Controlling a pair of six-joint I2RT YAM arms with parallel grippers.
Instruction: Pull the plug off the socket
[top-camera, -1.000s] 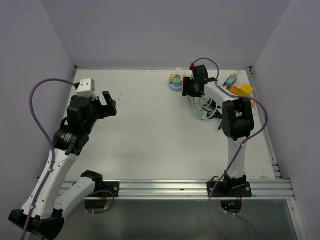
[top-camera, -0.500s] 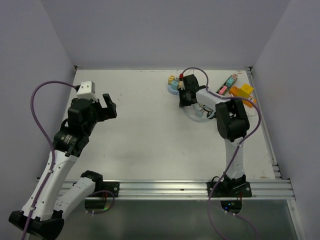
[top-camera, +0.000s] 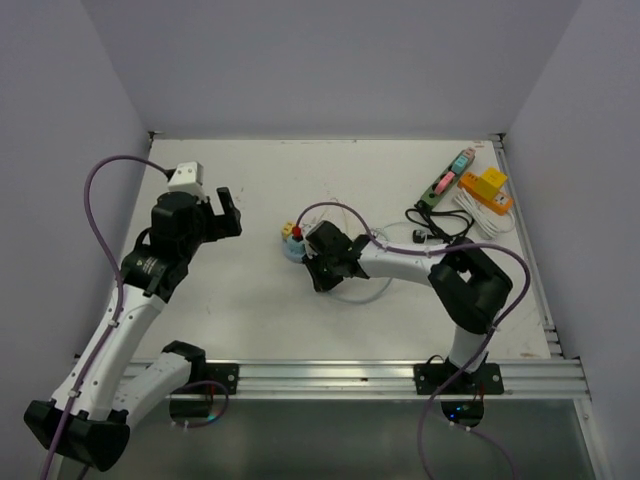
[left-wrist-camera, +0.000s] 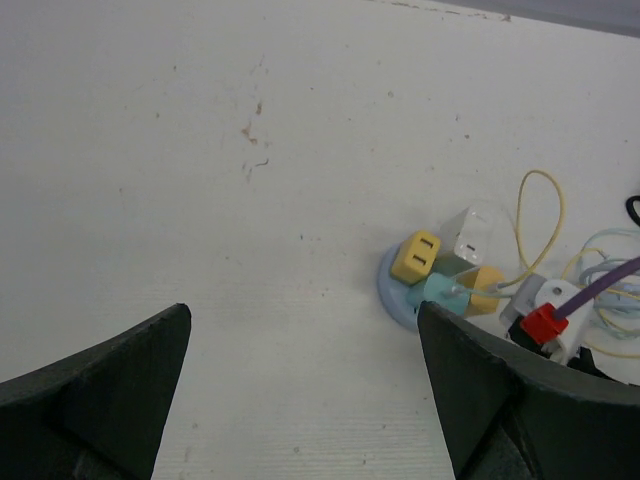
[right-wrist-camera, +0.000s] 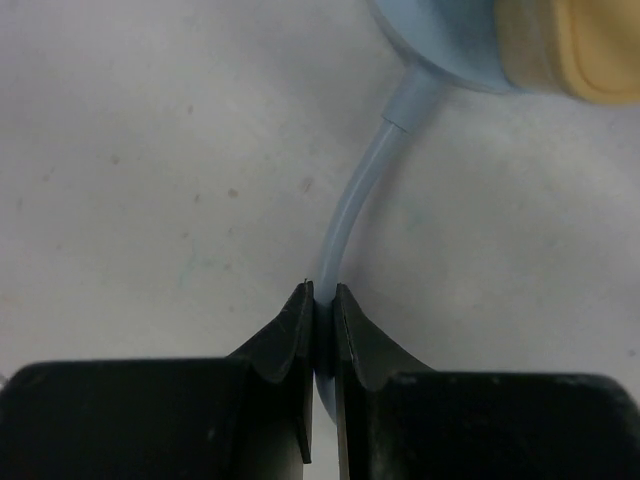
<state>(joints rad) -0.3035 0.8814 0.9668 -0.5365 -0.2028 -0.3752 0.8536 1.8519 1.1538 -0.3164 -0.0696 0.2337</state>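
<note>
The socket (top-camera: 289, 246) is a round pale-blue base left of the table's middle, with several small plugs standing in it. The left wrist view shows the base (left-wrist-camera: 398, 296) with a yellow plug (left-wrist-camera: 415, 257), a white plug (left-wrist-camera: 472, 236) and a teal plug (left-wrist-camera: 440, 292). My right gripper (right-wrist-camera: 323, 300) is shut on the socket's pale-blue cable (right-wrist-camera: 358, 200), a short way from the base (right-wrist-camera: 450, 45). From above, that gripper (top-camera: 313, 268) lies low just right of the socket. My left gripper (top-camera: 228, 208) hangs open, left of the socket, holding nothing.
A green and pink power strip (top-camera: 445, 180), an orange box (top-camera: 487, 188) and black and white cords (top-camera: 440, 225) lie at the back right. Thin looped wires (left-wrist-camera: 540, 225) trail beside the socket. Walls close in the left, back and right.
My right gripper closed on the cable and swept from the back right to left of centre, dragging the socket with it. My left arm shifted slightly toward the middle, still open.
</note>
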